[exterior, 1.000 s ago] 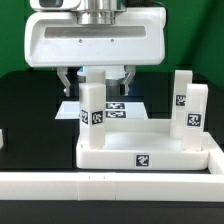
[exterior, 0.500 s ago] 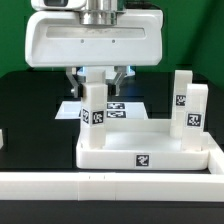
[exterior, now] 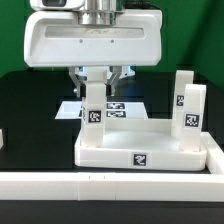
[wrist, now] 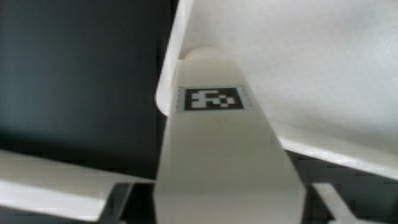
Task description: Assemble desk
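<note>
The white desk slab (exterior: 115,150) lies at the front with a tag on its near rim. A white block leg (exterior: 94,112) stands upright at the slab's near corner on the exterior view's left. My gripper (exterior: 97,86) hangs straight above it, fingers down either side of its upper part, shut on it. In the wrist view the leg (wrist: 217,150) fills the middle between the fingers of my gripper (wrist: 222,208), with the slab (wrist: 338,100) beyond it. Two more legs (exterior: 182,92) (exterior: 197,112) stand on the slab's side at the exterior view's right.
The marker board (exterior: 122,108) lies flat on the black table behind the slab. A long white rail (exterior: 110,186) runs across the front. A small white piece (exterior: 2,140) shows at the exterior view's left edge.
My fingers have drawn in from wide apart to the sides of the leg. The leg's tag has turned to face the exterior view more squarely.
</note>
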Tool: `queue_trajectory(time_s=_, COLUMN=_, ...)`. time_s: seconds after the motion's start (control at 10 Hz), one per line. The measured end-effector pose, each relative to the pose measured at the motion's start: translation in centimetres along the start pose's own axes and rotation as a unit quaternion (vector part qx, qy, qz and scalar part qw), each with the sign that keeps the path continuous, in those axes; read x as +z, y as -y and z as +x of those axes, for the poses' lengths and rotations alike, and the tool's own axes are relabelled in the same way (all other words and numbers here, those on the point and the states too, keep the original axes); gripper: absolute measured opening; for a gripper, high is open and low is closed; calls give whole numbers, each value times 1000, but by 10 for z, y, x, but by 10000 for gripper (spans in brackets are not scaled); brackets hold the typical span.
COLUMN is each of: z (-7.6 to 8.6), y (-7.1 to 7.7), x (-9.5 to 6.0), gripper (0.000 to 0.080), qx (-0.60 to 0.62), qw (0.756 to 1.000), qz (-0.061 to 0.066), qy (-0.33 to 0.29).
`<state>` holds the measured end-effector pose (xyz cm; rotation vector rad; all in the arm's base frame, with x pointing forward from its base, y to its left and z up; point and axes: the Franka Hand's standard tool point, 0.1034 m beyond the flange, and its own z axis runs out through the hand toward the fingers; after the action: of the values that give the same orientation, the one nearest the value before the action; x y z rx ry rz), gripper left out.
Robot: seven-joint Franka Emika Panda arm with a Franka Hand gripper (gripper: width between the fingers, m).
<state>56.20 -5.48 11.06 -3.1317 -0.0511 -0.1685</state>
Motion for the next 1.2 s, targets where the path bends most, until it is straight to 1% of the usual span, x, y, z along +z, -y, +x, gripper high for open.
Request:
queue_trajectory(time_s=0.2, z=1, y=-2, x=0, gripper=288, qx=94, qw=996, qz=2, qy=-2)
queue_trajectory(time_s=0.4, z=2, y=-1, x=1, gripper=290, qx=192, qw=981, qz=4, qy=-3)
queue_trajectory(time_s=0.6, z=2, y=-1, x=1, gripper=290, qx=303, qw=953, qz=3, qy=-2)
queue_trajectory(time_s=0.7, z=2, y=-2, x=1, gripper=290, qx=330, qw=944, qz=3, qy=-2)
queue_trajectory(time_s=0.8, z=1, y=-2, x=1, gripper=290, qx=384, qw=923, qz=3, qy=5)
queue_trajectory(time_s=1.1, z=2, y=-1, x=1, gripper=290, qx=493, qw=870, qz=1, qy=13)
queue_trajectory(time_s=1.2, z=2, y=-1, x=1, gripper=290, qx=507, qw=862, qz=2, qy=13)
